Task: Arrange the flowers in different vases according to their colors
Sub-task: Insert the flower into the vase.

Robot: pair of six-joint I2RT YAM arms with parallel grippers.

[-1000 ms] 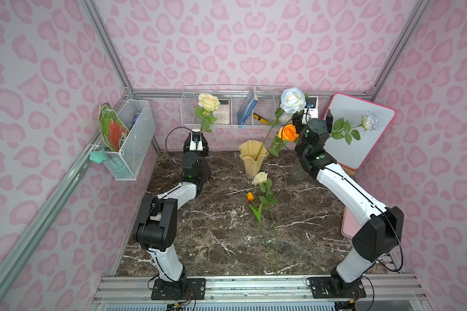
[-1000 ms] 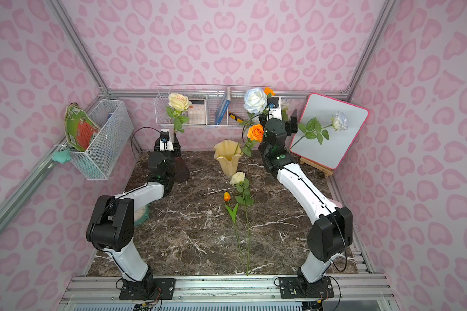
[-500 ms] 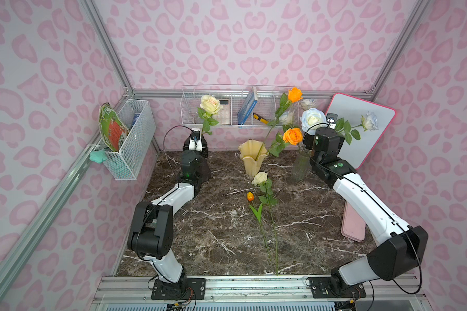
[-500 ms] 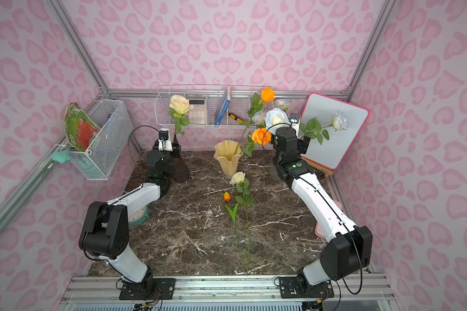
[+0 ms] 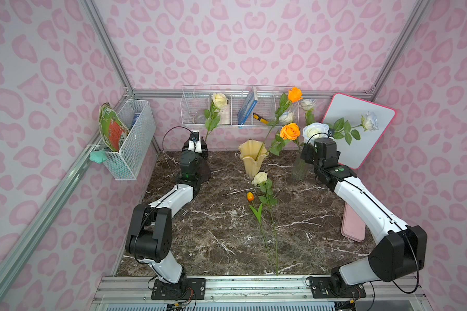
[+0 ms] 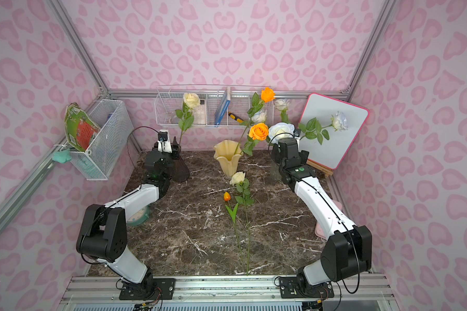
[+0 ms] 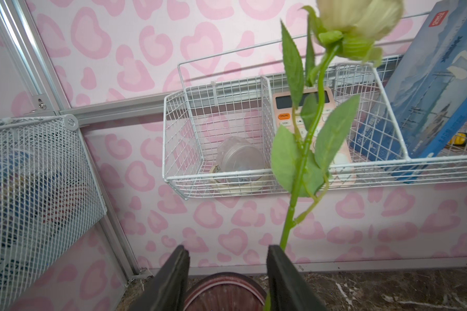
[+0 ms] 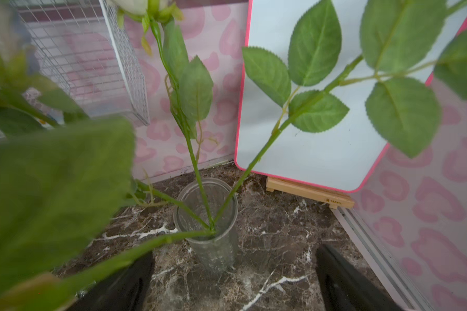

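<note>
While both top views take in the whole bench, the left gripper [image 5: 195,150] sits directly over the dark purple vase [image 5: 205,172]. The wrist hides the vase's neck, and a cream rose [image 5: 219,100] rises just behind the gripper. The right gripper [image 5: 320,156] hangs just short of the clear vase [image 5: 298,169], its fingertips masked by its own body. A loose cream rose [image 5: 259,177] and a tulip bud [image 5: 250,196] lie well apart from both grippers.

From the left wrist, the jaws stand parted with the vase's mouth in the gap. The rose stem slips behind one finger [image 7: 281,269]; contact cannot be judged.

From the right wrist, the jaws are spread wide and empty. The clear vase lies just ahead, holding several stems whose blooms are cropped or blurred.
</note>
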